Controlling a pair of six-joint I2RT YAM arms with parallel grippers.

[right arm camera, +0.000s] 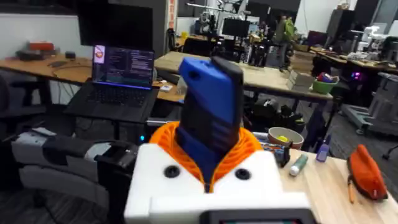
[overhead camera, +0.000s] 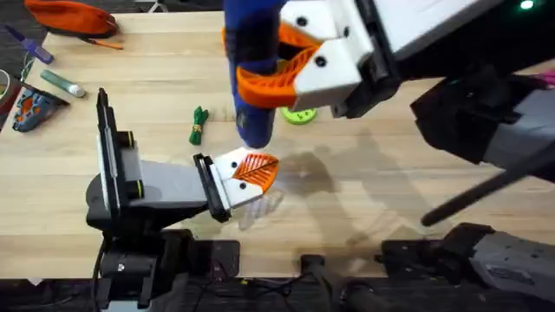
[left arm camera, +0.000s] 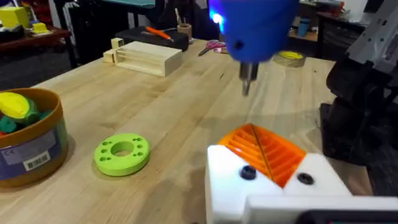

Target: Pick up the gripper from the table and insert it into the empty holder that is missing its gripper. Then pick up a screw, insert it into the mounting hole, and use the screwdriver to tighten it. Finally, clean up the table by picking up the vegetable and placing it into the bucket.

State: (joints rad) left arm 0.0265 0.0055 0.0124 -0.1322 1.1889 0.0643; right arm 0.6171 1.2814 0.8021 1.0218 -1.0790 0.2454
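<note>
So the right claw (overhead camera: 286, 65) is clamped around the blue screwdriver (overhead camera: 254, 61), holding it upright with the thin metal tip (left arm camera: 247, 81) hanging just above the orange gripper (overhead camera: 257, 168). That orange pad looks already seated in the holder (overhead camera: 227, 178), which sits out at the end of the left arm, so I'd call the first step done. From the left wrist view the left claw (left arm camera: 273, 155) has an orange pad between its white mounts, and it's clenched.

Screw part: there are dark spots in the white mount right by the pad, but I can't make out whether a screw is actually in there. My guess is we're at the tightening stage, with the tip still needing to come down and line up with the hole.

Cleanup clearly hasn't happened. The vegetable (overhead camera: 199, 124) is still lying on the desk (overhead camera: 364, 199), off to the side of the holder and well apart from it. The bucket (left arm camera: 28, 143) is past the flat green ring disc (left arm camera: 122, 153), and already has some coloured toys inside.
</note>
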